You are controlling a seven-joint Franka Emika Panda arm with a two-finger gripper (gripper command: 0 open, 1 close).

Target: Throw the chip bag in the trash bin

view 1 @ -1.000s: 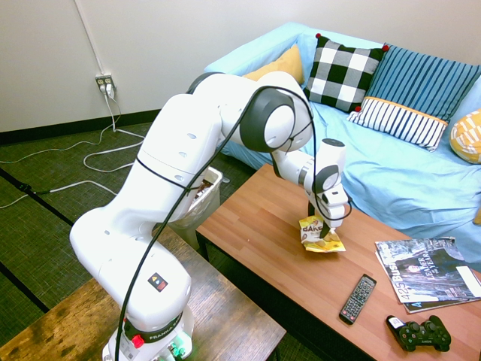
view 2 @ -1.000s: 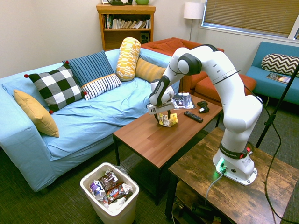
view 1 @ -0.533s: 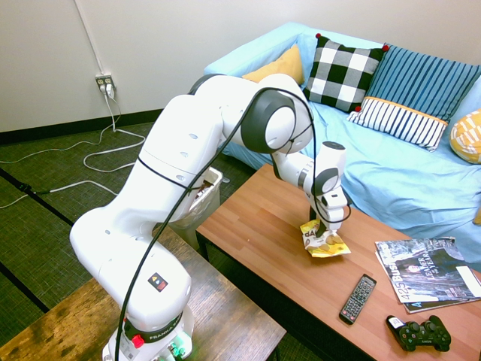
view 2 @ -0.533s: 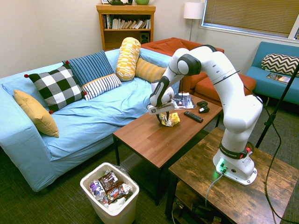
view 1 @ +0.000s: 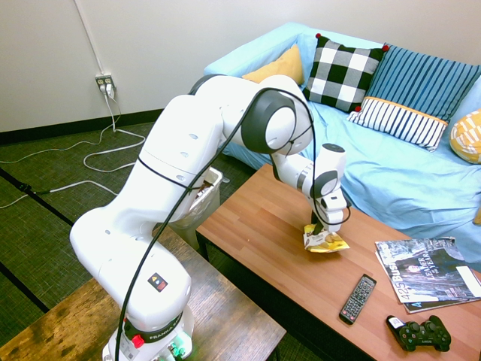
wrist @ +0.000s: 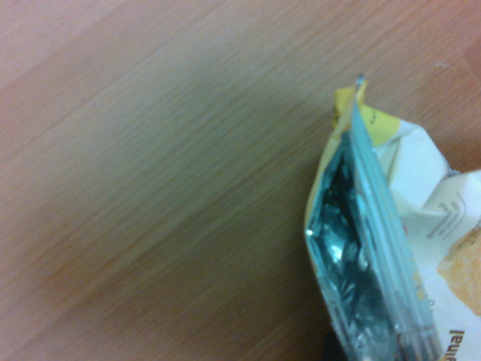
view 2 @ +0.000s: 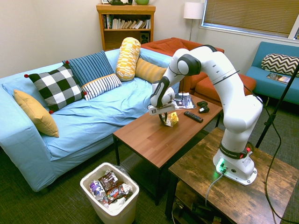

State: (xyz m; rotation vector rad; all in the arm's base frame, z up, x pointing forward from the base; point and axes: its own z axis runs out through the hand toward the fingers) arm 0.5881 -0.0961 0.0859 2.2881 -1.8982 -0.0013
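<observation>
While the chip bag sits crumpled on the tabletop, just short of the magazines, the claw points straight down with fingers pinched narrow on the bag's upper edge. Grasp looks made or nearly; wrist view shows its open foil mouth. Lift, carry and drop all left: trash bin on the floor, just off the tabletop's near end.
</observation>
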